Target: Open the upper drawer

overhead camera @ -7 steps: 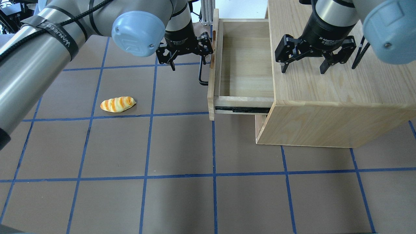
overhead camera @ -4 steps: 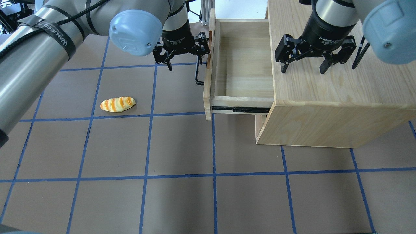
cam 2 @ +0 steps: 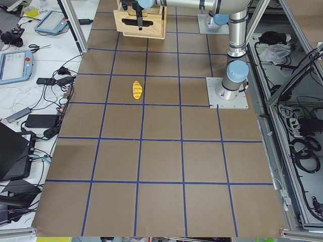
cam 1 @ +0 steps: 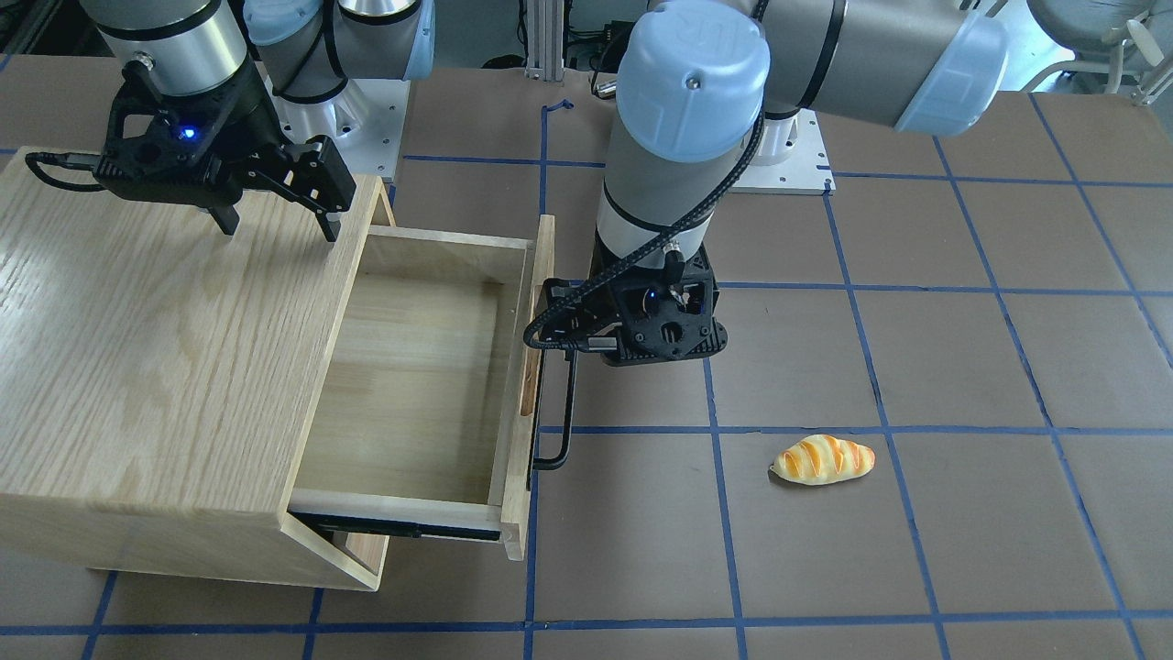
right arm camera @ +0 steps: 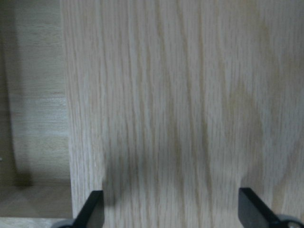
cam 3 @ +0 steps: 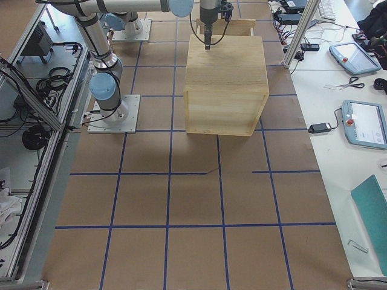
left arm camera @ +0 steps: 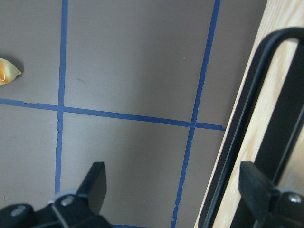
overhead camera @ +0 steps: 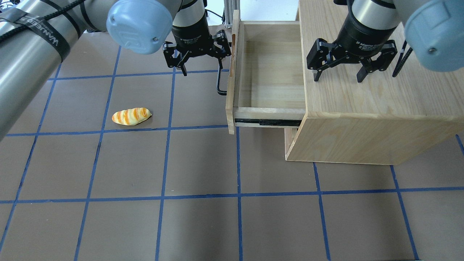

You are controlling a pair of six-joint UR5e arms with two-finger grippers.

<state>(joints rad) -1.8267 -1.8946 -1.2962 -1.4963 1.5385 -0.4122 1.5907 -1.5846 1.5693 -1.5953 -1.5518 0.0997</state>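
Pointing its front leftward, upper drawer [overhead camera: 270, 76] juts out; left end effector [overhead camera: 202, 67] spread.

The upper drawer [overhead camera: 272, 83] is pale, faintly grained wood; its bar handle [cam 1: 569, 412] is black, as is the slide rail [overhead camera: 268, 122] along its side; the cabinet [overhead camera: 362, 108] shows warmer oak grain; the table [overhead camera: 203, 224] is brown, crossed by a blue tape grid; the bread roll [overhead camera: 131, 116] on the left is yellow with orange stripes; the left gripper [overhead camera: 202, 68] and right gripper [overhead camera: 338, 78] are black.
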